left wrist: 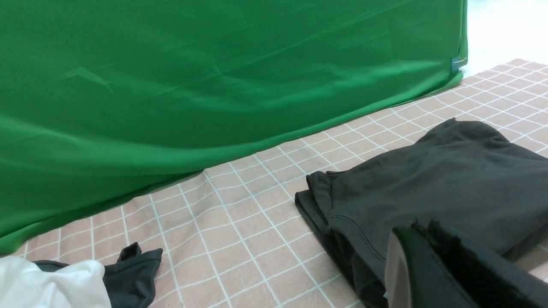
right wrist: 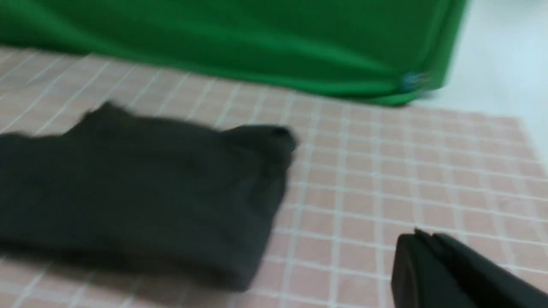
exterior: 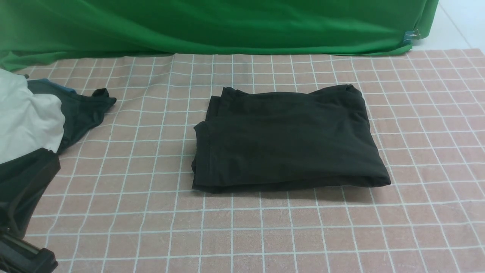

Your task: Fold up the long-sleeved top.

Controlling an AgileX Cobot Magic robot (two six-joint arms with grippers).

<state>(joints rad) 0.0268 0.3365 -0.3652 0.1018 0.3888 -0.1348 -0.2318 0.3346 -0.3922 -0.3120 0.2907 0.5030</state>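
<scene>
The long-sleeved top [exterior: 288, 140] lies folded into a compact black rectangle in the middle of the checked cloth, with its layered edges showing at the left side. My left gripper [left wrist: 421, 229] is shut and empty, hovering high up, well to the left of the top, without touching it. Only a dark part of the left arm [exterior: 22, 189] shows at the front view's lower left edge. My right gripper [right wrist: 417, 236] is shut on nothing, over bare cloth to the right of the top [right wrist: 141, 192]. That view is blurred, and the right gripper is outside the front view.
A white garment [exterior: 26, 117] and a smaller dark cloth with a blue edge [exterior: 83, 110] are heaped at the far left. A green backdrop [exterior: 212, 26] hangs along the back. The pink checked tablecloth [exterior: 265, 235] covers the table.
</scene>
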